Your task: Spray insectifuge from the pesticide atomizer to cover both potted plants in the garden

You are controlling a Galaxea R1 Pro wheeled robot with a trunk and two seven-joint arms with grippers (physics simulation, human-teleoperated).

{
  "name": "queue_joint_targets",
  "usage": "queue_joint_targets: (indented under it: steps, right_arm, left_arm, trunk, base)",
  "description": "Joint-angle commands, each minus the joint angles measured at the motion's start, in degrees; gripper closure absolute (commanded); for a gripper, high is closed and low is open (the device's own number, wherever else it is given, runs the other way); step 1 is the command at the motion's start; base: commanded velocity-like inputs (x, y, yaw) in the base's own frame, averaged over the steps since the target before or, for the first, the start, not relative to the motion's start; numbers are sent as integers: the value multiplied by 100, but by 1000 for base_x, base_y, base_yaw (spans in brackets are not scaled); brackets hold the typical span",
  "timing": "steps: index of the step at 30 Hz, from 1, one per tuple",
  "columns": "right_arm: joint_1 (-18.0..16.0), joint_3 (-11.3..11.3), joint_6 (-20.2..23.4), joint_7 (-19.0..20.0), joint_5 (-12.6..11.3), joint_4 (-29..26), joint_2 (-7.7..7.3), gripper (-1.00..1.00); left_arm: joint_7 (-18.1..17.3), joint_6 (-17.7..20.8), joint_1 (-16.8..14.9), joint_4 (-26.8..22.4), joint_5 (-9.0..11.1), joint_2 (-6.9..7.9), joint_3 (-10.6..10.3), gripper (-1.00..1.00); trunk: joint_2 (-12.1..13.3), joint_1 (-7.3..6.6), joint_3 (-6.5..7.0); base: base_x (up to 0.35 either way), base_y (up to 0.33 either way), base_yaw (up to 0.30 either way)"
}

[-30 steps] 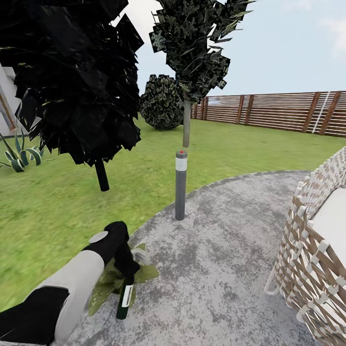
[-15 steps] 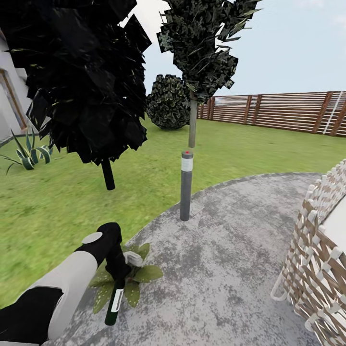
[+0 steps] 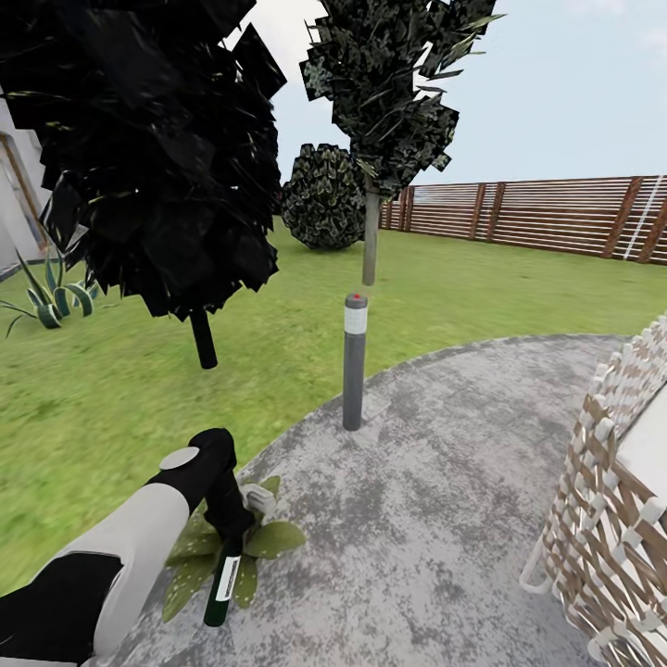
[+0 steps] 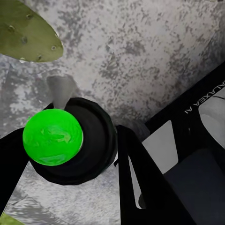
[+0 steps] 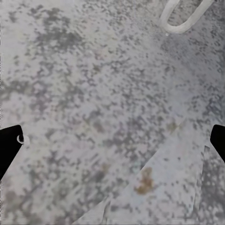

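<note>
Mottled grey patio paving [image 5: 93,93], pale chair-leg loop [image 5: 180,21]

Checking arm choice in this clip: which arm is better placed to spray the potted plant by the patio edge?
Left. The left gripper already holds the atomizer right over the potted plant. The right wrist view looks down on bare patio paving, its fingers wide apart.

There is one potted plant [image 3: 232,547], one atomizer [image 3: 222,579], two trees [image 3: 157,157], one bush [image 3: 324,196], one post [image 3: 353,361] and one wicker chair [image 3: 616,482].
</note>
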Motion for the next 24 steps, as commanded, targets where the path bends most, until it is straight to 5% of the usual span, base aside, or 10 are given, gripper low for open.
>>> queue_joint_targets:
  steps: [1,11,16,24]
  right_arm:
    - [-3,50,-17,-10,-55,2,0,-100]
    - [-3,42,-17,-18,-55,2,-8,-100]
    - [-3,42,-17,-18,-55,2,-8,-100]
    - [-3,50,-17,-4,-47,10,-24,-100]
  left_arm:
    - [-58,61,-2,-7,-54,-1,-9,100]
    - [-58,56,9,3,-54,-47,-13,100]
    - [-57,60,49,30,-47,-210,-348,100]
    - [-58,94,16,-27,-7,-440,-455,100]
  trunk:
    - [-2,1,-6]
    - [-2,1,-6]
    - [-2,1,-6]
    - [-2,1,-6]
  base:
    - [241,-1,0]
    - [99,0,0]
    - [1,0,0]
    - [0,0,0]
